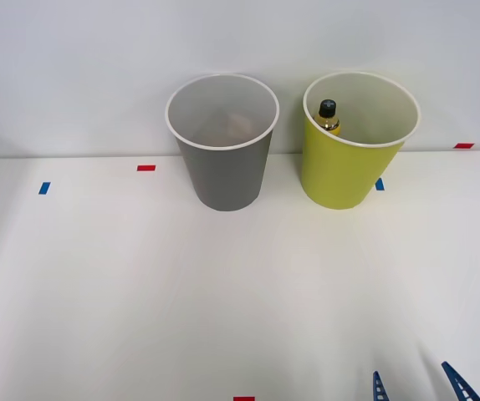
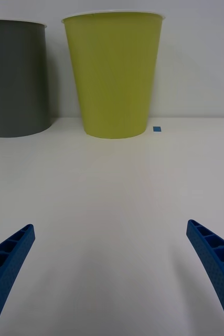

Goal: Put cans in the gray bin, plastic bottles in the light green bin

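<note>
The gray bin (image 1: pixel 223 163) stands at the back of the white table, left of the light green bin (image 1: pixel 344 167). Inside the light green bin a yellow plastic bottle (image 1: pixel 329 118) with a black cap leans against the wall, its top showing. Something pale lies at the bottom of the gray bin, too dim to identify. My right gripper (image 1: pixel 420 386) is open near the table's front edge, well short of both bins, with nothing between its blue fingers (image 2: pixel 216 265). From the wrist, the light green bin (image 2: pixel 114 73) is straight ahead and the gray bin (image 2: pixel 17 79) beside it.
Small tape marks dot the table: red (image 1: pixel 145 168), blue (image 1: pixel 43 188), blue (image 1: pixel 379 184) beside the green bin, red (image 1: pixel 463 145) at the far right and red (image 1: pixel 243 398) at the front edge. A white wall rises behind the bins.
</note>
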